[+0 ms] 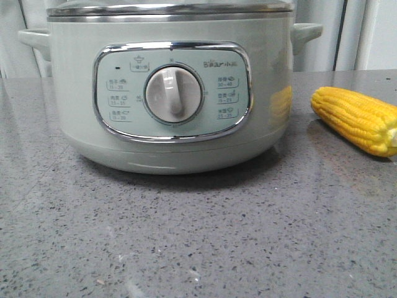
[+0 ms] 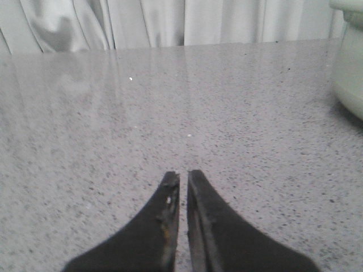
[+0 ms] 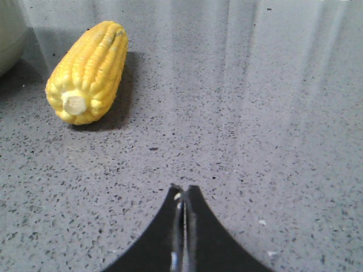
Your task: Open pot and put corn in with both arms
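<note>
Front view: pot point(image 1: 170, 93) at centre on the grey speckled counter point(image 1: 198, 236), lid point(image 1: 170, 7) still seated on the steel rim, white dial point(image 1: 173, 94) in the chrome-framed panel facing the camera, side handles at 9 and 3 o'clock. Corn point(image 1: 355, 118) lying on the counter at 3 o'clock from the pot, near but apart from it, its yellow reflected in the pot's wall.

Left gripper point(image 2: 183, 177): fingers almost together, only a thin slit between the tips, holding nothing, low over bare counter; pot edge well off to one side, curtain point(image 2: 170, 22) behind.

Right gripper point(image 3: 182, 191): fingers pressed together, holding nothing, over the counter; corn apart from the tips, cut end point(image 3: 75, 103) turned toward the camera, pot wall just beyond it.
</note>
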`<state>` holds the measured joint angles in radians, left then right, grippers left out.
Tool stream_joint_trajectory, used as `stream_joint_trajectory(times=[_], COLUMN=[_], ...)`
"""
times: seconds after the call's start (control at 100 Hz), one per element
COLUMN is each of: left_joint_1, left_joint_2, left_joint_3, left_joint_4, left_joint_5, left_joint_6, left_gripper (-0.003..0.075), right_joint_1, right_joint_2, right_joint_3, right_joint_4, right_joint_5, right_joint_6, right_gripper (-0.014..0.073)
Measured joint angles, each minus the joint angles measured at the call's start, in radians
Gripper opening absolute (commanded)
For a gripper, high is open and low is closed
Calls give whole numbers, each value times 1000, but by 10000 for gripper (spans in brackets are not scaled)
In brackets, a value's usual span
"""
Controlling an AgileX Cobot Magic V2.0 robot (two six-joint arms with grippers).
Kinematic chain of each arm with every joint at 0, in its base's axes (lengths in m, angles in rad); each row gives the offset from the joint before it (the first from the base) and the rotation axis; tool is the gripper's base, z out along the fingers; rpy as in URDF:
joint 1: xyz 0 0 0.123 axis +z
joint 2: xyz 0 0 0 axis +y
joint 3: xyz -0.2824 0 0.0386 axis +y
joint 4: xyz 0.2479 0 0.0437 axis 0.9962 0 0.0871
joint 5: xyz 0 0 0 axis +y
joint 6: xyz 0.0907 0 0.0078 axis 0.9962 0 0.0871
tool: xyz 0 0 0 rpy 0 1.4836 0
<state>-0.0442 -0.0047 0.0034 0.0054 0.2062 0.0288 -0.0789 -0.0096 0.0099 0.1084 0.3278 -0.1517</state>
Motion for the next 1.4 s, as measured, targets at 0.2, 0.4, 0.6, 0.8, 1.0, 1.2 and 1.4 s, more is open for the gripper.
stream_joint_trajectory(times=[0.2,0.4,0.6,0.8,1.0,1.2,1.4], left_joint_1=[0,0,0,0,0,0,0], left_joint_2=[0,0,0,0,0,41,167], left_joint_3=[0,0,0,0,-11,-103,-248], left_joint_4=[41,44,44,11,-20,-23,-23], left_joint_5=[-56,-82,-164,-186,-146,-128,-128], left_joint_6=[0,0,0,0,0,0,0], left_gripper=[-20,-20,-20,-20,-20,-21,-20], right_joint_1=[0,0,0,0,6,30,34], right_joint_2=[0,0,0,0,17,150,310], right_joint_3=[0,0,0,0,-6,-103,-263], right_joint_4=[0,0,0,0,0,0,40], right_joint_5=[-37,-145,-231,-241,-221,-155,-67], right_joint_6=[0,0,0,0,0,0,0], right_gripper=[-70,-70,-70,-70,-70,-69,-60])
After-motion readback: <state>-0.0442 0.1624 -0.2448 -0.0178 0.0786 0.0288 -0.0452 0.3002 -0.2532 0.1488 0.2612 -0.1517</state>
